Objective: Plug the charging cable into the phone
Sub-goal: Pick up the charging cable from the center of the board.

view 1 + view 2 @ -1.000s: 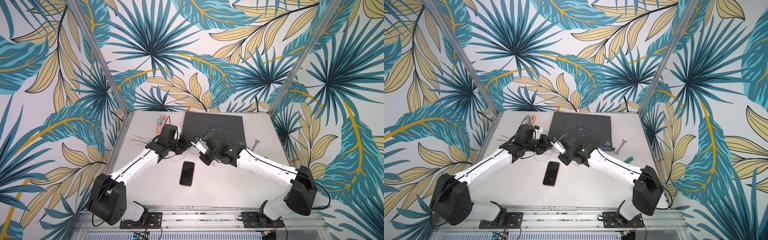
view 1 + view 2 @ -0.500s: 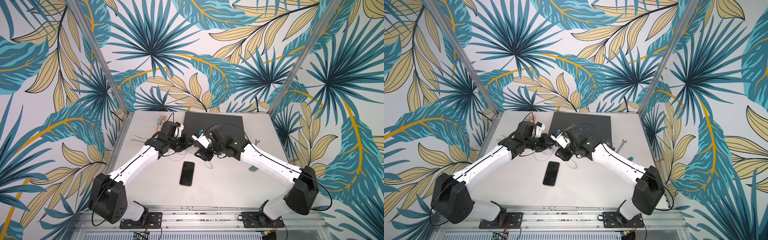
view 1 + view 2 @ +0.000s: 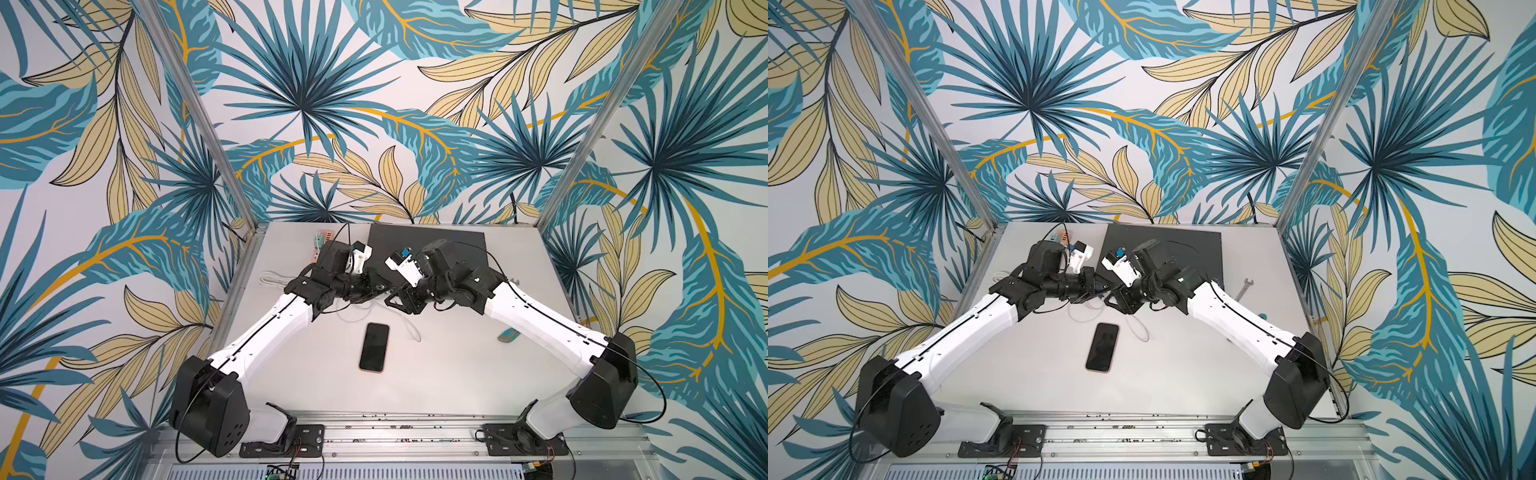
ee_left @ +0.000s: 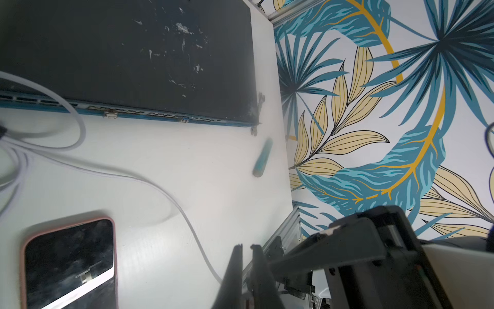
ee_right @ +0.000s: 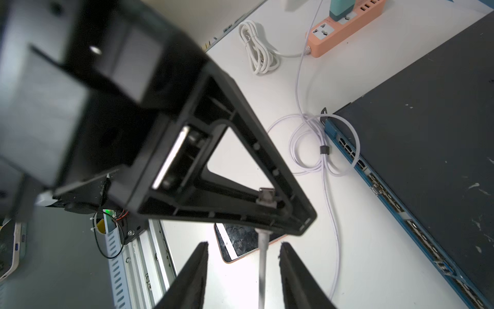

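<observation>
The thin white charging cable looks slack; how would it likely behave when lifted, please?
Probably floppy: the thin white charging cable lies in slack loops. Likely light, being thin. Lifted, it should dangle, as it does from the left gripper.

Two robot arms are meeting tip to tip over a white table (image 3: pixel 1163 374).
The left gripper (image 3: pixel 1097 291) and right gripper (image 3: pixel 1115 299) are hovering close together above loose cable (image 3: pixel 1145 336) loops; the phone (image 3: pixel 1102 347) is lying flat near the loops.

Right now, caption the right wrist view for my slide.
Left gripper pinches the charging cable by its connector; it passes through the open right gripper, with the phone behind.
</observation>
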You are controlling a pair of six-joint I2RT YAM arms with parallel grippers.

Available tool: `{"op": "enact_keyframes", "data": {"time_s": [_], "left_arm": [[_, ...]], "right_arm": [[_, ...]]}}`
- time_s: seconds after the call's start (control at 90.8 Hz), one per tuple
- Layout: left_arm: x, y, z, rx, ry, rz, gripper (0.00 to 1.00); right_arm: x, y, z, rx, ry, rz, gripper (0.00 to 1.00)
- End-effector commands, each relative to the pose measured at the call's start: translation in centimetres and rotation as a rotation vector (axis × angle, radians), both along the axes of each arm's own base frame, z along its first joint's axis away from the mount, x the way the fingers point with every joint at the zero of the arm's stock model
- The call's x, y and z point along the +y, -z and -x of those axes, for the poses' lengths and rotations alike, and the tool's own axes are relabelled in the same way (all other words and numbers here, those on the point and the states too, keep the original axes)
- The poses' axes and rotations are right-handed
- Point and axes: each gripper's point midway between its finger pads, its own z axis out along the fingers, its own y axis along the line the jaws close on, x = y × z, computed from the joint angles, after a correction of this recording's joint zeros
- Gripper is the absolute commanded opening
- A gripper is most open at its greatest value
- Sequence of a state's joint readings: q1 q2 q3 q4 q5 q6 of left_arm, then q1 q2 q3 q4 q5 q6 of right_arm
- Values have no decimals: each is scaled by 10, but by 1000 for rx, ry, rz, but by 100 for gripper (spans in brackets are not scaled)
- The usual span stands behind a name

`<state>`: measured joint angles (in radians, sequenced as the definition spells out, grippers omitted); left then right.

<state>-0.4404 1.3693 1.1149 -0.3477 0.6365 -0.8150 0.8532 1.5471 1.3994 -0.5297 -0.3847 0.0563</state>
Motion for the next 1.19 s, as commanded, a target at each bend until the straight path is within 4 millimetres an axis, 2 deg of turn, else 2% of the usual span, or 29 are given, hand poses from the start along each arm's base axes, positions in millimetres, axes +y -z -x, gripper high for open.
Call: {"op": "enact_keyframes", "data": {"time_s": [0.0,0.22,0.43,0.958,1.08,1.179], "left_arm": [[1,-9,7,-42,14,10,0],[0,-14,9,-44,19,29,0],[-2,-16,9,-50,24,42,0],[-4,-17,5,-48,21,51,0],[-4,-17,5,-48,19,50,0],[-3,-16,4,-45,13,49,0]], "right_arm": [[-1,5,-8,12,56,24,45],[-2,5,-10,10,78,16,43],[3,3,-10,19,75,-9,34],[3,17,-10,35,82,11,27],[2,18,-12,29,93,12,22],[1,18,-12,26,98,16,13]]}}
